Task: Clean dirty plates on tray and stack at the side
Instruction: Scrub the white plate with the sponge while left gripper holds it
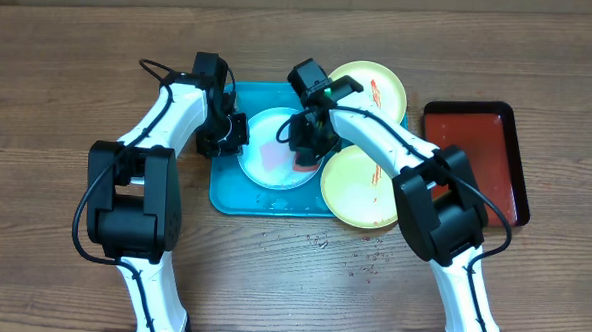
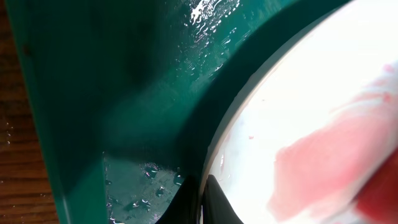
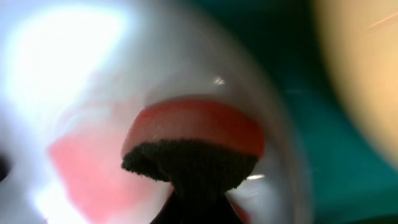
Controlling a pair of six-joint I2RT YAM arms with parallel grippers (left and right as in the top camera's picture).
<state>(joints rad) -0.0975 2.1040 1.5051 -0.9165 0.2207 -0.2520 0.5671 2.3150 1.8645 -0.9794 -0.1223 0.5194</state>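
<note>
A brown wooden tabletop (image 1: 60, 76) carries everything. The pale plate (image 1: 267, 135) lies flat in the middle of the blue tray (image 1: 225, 193), with a pink-red sauce smear (image 2: 323, 168) spread over its centre. It looks like thin, light plastic. It is probably stiff enough to lift by one edge, but wet and slick, so it would likely skid under a sideways rub unless pinned. The raised rim is the sensible place to take hold.

The left gripper (image 1: 227, 135) is at the plate's left edge. In the left wrist view its fingers sit one on each side of the rim, apparently pinched onto it. The right gripper (image 1: 305, 144) is clamped on a sponge (image 3: 193, 134), red with a dark scouring face, set down on the plate's right side, near the rim. Water drops (image 2: 149, 171) bead on the tray floor just beside the plate.

The far yellow-green plate (image 1: 385, 85) sits at the tray's far right corner, and the near yellow-green plate (image 1: 350, 193) overhangs the tray's near right edge. Both are streaked red. A dark red tray (image 1: 477, 154) stands apart to the right, a likely spot for stacking
</note>
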